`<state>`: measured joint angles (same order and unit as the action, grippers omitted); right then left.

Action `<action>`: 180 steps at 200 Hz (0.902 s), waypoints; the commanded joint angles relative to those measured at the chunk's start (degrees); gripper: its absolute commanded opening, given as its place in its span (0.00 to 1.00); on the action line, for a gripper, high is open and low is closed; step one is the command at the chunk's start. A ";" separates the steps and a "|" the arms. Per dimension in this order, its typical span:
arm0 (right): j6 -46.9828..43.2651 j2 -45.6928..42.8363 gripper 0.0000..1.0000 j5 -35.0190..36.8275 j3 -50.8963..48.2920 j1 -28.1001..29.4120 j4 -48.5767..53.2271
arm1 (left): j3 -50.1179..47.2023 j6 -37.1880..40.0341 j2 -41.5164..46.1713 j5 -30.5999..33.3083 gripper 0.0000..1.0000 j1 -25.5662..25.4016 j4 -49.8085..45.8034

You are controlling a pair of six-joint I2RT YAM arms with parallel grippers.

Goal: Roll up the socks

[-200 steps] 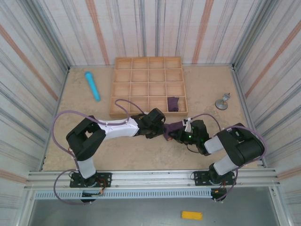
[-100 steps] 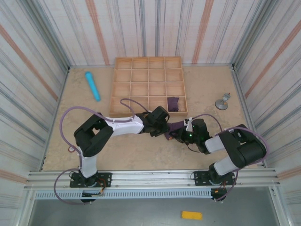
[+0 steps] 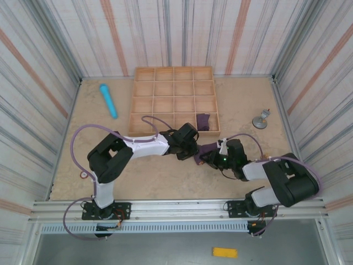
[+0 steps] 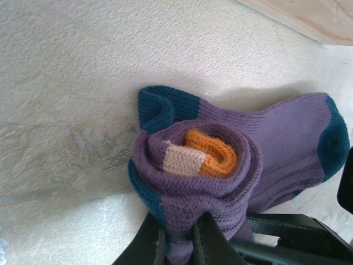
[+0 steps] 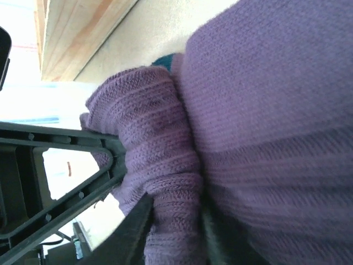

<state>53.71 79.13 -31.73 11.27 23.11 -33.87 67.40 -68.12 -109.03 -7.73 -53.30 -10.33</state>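
Beige table (image 3: 242,105) carries wooden tray (image 3: 165,133), blue cylinder (image 3: 108,100), sock (image 3: 205,149).

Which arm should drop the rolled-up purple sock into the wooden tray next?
Probably the left arm. Its fingers are pinched shut on the rolled purple knit sock, and it sits closer to the wooden compartment tray than the right arm.

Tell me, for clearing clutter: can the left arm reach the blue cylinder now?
Probably not yet: the left gripper is shut on the sock; the wooden tray stands between it and the blue cylinder.
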 commanded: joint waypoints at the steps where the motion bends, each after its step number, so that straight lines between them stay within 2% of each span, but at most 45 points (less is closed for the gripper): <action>1: -5.76 -5.66 0.37 1.35 0.82 0.20 16.24 | -3.27 1.06 -1.14 0.64 0.00 0.75 -6.44; 27: -10.39 -13.67 0.54 1.88 2.66 0.32 24.70 | -4.42 1.11 -0.88 -0.49 0.00 2.03 -7.19; 48: -14.24 -21.07 0.64 3.78 4.24 1.32 31.78 | -2.41 2.17 -0.68 1.01 0.00 2.71 -14.13; 68: -18.45 -27.74 0.71 9.62 5.99 5.45 37.56 | -1.09 2.99 0.12 1.21 0.00 3.13 -18.62; 94: -23.14 -32.30 0.73 20.29 6.22 13.93 39.11 | -1.33 3.49 1.76 0.26 0.00 3.29 -19.70; 119: -29.03 -32.08 0.73 31.58 5.83 22.82 36.53 | -1.98 3.95 3.31 0.78 0.00 3.48 -20.77; 145: -36.66 -27.33 0.74 42.58 6.30 31.40 30.63 | -2.55 4.64 4.05 0.15 0.00 4.05 -21.34; 180: -42.87 -16.69 0.74 48.73 8.69 36.01 21.75 | -3.16 5.01 4.33 -0.83 0.00 4.26 -20.55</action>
<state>18.96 57.06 7.92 17.17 57.01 -4.86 66.59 -64.42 -104.55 -9.32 -49.52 -24.05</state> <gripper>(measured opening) 0.738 0.120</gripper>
